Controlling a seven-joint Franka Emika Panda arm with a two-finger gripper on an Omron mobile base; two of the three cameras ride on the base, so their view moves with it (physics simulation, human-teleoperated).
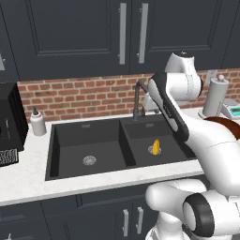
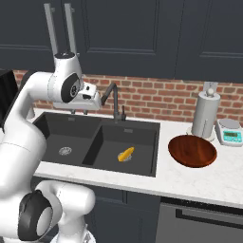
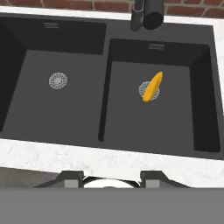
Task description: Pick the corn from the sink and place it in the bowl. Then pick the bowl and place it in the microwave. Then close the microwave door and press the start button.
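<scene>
two basins in the sink [image 3: 105, 131]; the corn [image 3: 152, 86] lies tilted in the right one, across its round drain [image 3: 144, 89]. from the hand view i look down on it from above the table's [image 3: 109, 159] front edge. hand [image 3: 109, 179]: only the two tips show at the bottom edge, set apart, nothing between them. my own arm cuts off most of the bowl [image 1: 224, 123] in the left base view; the right base view shows it whole on the table right of the sink, just before the paper towel roll [image 2: 206, 115].
</scene>
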